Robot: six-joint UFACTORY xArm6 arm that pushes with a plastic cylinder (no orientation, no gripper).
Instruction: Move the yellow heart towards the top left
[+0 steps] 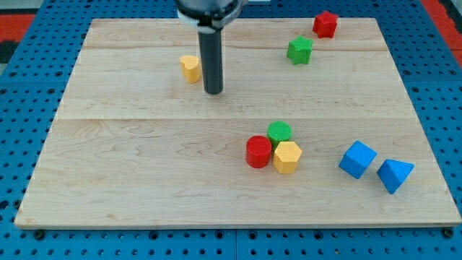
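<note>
The yellow heart (190, 68) lies on the wooden board (144, 159) in the upper middle-left of the view. My tip (213, 92) is the lower end of the dark rod, just to the right of and slightly below the heart, with a small gap between them.
A red star (325, 24) and a green star (299, 50) sit at the upper right. A red cylinder (258, 152), a green cylinder (279, 132) and a yellow hexagon (287, 157) cluster at lower centre. A blue cube (357, 159) and a blue triangle (394, 174) lie at lower right.
</note>
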